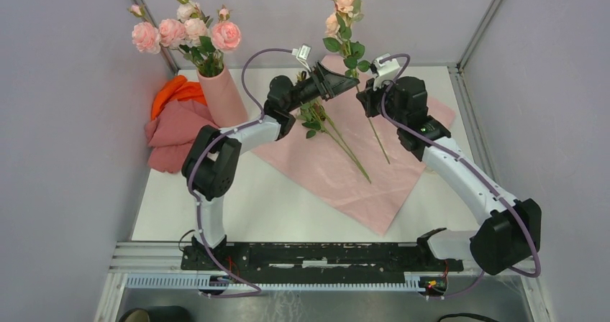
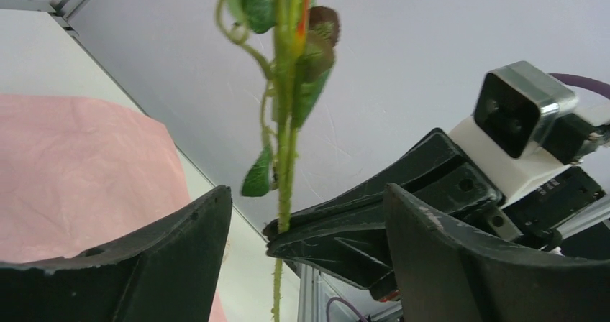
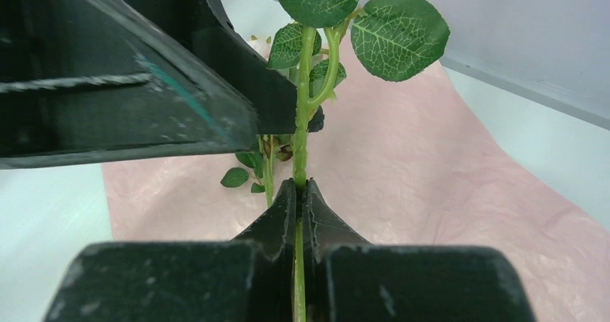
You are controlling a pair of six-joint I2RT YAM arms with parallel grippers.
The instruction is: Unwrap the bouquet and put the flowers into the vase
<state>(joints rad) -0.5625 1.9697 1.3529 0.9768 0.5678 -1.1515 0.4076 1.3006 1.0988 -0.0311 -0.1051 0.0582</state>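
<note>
Right end effector clenched on rose stem; left end effector spread open around same stem, not gripping.

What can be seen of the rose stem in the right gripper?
The rose stem is a thin green artificial stalk with veined leaves and pale pink blooms on top, held roughly upright over the pink sheet. The right gripper is shut on it mid-stem. The left gripper stands open around it, apparently without contact.
</note>
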